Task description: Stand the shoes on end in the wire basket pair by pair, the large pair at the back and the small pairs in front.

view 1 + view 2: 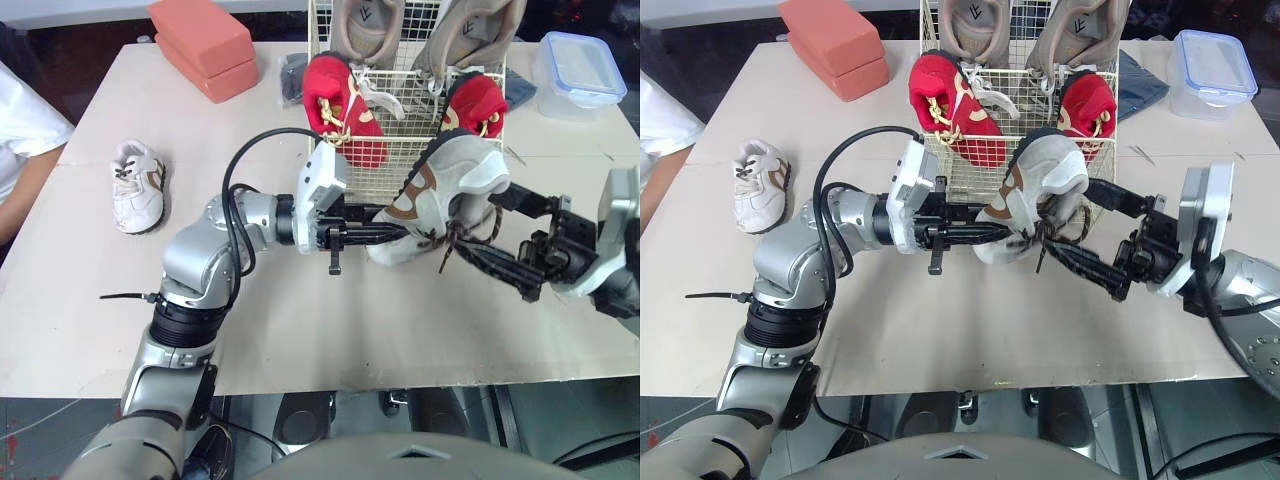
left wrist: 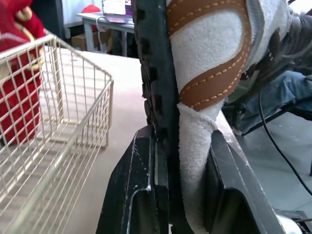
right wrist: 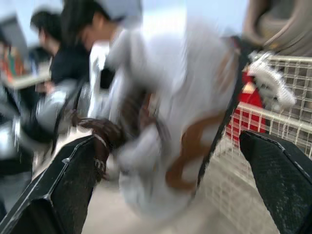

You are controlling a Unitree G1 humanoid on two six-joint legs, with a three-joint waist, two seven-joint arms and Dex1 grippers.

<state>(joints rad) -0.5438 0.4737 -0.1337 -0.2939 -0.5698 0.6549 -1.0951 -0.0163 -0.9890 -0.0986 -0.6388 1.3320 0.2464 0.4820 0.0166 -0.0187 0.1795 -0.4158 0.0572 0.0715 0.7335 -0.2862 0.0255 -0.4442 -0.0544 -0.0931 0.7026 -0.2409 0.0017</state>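
A small white shoe with brown trim point(image 1: 440, 195) hangs tilted just in front of the wire basket point(image 1: 400, 165). My left gripper point(image 1: 395, 232) is shut on its toe end, one finger point(image 2: 131, 195) on the sole and the other on the fleece upper. My right gripper point(image 1: 478, 222) is open, with its fingers point(image 3: 63, 185) spread wide around the shoe's heel and laces. The matching white shoe point(image 1: 137, 185) lies on the table at the left. Two red shoes point(image 1: 343, 110) stand on end in the basket's front, and two large tan shoes point(image 1: 365, 25) stand behind them.
Two salmon blocks point(image 1: 205, 45) are stacked at the back left. A clear lidded container point(image 1: 580, 70) sits at the back right, and dark cloth point(image 1: 295, 75) lies beside the basket. A person's white sleeve point(image 1: 20, 130) shows at the left table edge.
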